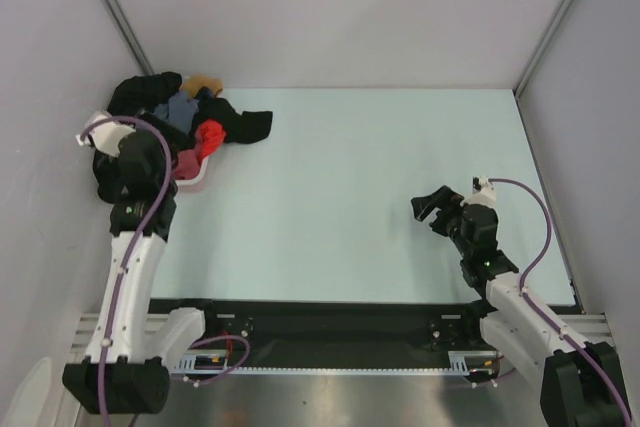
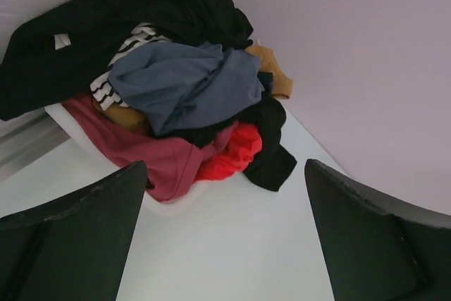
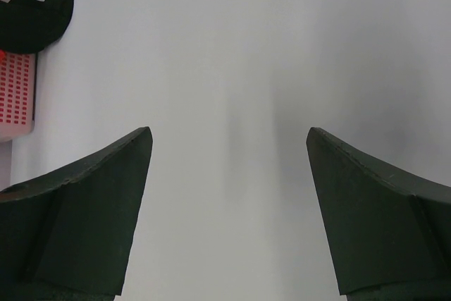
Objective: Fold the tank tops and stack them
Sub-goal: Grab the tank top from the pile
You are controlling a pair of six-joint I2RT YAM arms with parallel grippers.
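Laundry [image 2: 141, 5] fills the white basket [image 2: 165, 206] at ten o'clock on our table [image 1: 350, 167], with the blue-grey tank top [image 2: 190, 82] mid-heap and the maroon tank top [image 2: 141, 153] draped over its rim, while our left gripper [image 2: 225, 167] just before it and our right gripper [image 3: 229, 132] at three o'clock both gape wide, holding nothing.

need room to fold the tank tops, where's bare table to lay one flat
The table is bare across the middle, between the clothes pile in the far left corner and the right pincer. Crowded only at that pile, where the left pincer hovers.
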